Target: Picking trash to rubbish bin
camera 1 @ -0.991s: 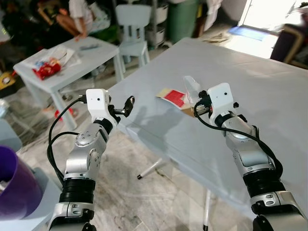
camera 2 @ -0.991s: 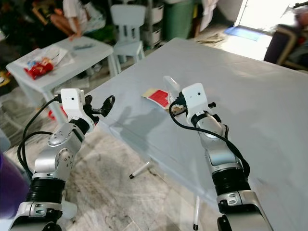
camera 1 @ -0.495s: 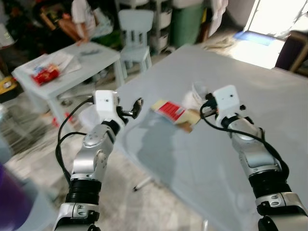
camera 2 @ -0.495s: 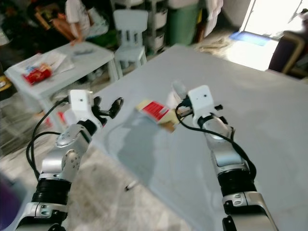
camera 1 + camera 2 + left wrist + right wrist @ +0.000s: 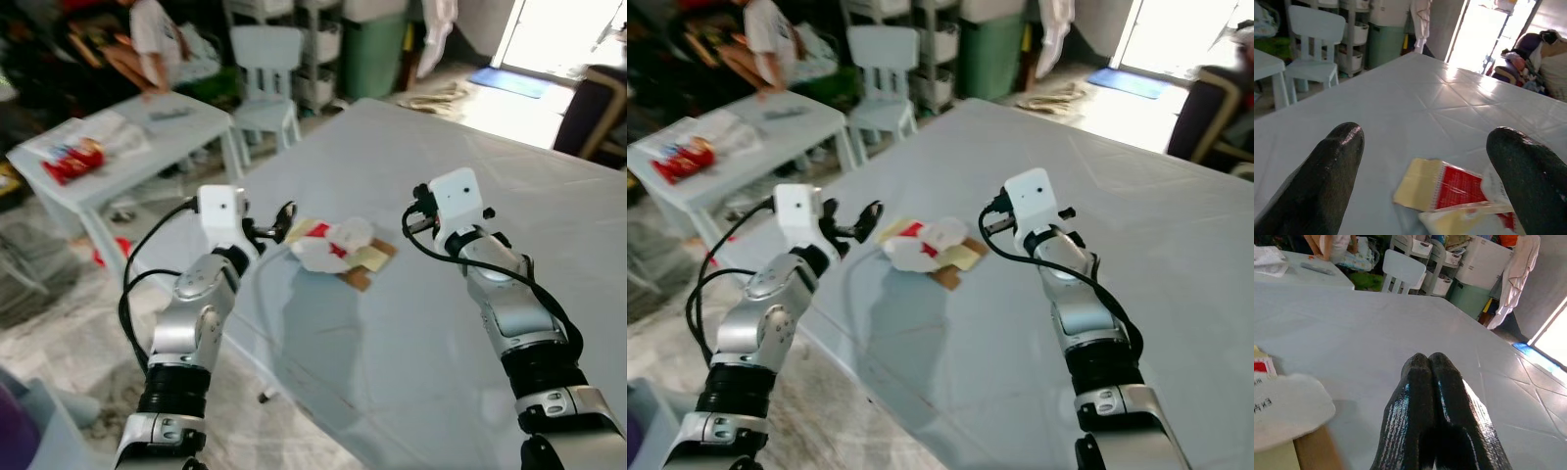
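Crumpled white, red and yellow wrapper trash lies near the grey tabletop's left edge, between 2 claws: left gripper spread wide, right gripper pinched shut, empty. A clumsy grab could push it overboard.

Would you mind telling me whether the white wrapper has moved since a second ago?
Yes. The white wrapper has dropped from the right tool onto the yellow-and-red packet on the grey table.
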You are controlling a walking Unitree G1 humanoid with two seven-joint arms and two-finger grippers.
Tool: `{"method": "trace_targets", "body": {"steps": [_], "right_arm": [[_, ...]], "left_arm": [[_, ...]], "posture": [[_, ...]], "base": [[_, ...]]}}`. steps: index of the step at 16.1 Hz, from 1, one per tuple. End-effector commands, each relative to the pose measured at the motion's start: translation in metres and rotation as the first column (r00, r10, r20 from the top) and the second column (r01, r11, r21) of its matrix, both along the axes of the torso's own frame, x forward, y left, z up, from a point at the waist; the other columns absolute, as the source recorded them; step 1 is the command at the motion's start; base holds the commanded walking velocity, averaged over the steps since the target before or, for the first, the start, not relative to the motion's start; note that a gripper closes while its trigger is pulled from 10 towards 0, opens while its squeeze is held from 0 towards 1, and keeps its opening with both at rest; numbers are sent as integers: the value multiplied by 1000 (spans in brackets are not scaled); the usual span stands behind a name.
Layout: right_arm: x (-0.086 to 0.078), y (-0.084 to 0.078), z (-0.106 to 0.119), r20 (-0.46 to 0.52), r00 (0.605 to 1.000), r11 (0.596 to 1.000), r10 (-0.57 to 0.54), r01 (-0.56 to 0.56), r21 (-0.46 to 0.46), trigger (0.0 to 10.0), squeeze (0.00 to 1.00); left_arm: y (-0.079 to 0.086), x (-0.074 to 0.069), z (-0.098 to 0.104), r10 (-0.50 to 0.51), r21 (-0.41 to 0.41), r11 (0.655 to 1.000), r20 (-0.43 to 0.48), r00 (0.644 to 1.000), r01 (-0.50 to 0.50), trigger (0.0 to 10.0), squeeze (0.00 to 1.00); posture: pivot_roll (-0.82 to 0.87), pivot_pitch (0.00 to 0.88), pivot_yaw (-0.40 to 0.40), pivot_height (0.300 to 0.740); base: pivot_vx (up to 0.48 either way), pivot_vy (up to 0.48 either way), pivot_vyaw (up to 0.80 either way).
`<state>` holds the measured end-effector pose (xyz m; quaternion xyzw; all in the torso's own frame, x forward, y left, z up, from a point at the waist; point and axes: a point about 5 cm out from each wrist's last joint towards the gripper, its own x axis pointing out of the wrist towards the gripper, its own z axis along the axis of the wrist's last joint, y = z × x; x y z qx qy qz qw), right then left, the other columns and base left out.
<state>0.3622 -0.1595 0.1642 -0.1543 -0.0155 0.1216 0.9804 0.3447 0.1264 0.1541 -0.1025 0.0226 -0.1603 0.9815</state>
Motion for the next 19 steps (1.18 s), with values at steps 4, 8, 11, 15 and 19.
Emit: {"method": "trace_targets", "body": {"steps": [4,8,11,15,19], "right_arm": [[-1,4,5,16,1000,1000,20,-20,-1,0,0],[-2,6,3,9,999,998,54,-54,13,10000,1000],[-4,5,3,-4,998,997,67,-66,38,10000,1000],[-11,-2,-1,-72,991,993,112,-110,31,10000,1000],[-22,-20,-5,-109,990,996,89,-90,-4,10000,1000]], "left_arm": [[-9,6,3,-15,-6,1000,-8,1000,15,10000,0],[-8,7,1,-20,4,1000,-15,1000,20,10000,0],[-16,9,-1,-70,10,998,-7,998,70,10000,0],[-36,14,-2,-164,16,986,4,987,164,10000,0],[-53,19,-8,-245,28,969,-21,969,245,10000,0]], "posture": [[111,32,-8,740],[109,32,-12,740],[106,31,-15,740],[61,36,-7,740],[7,45,-5,740]], "base": [[0,0,0],[0,0,0],[0,0,0],[0,0,0],[0,0,0]]}}
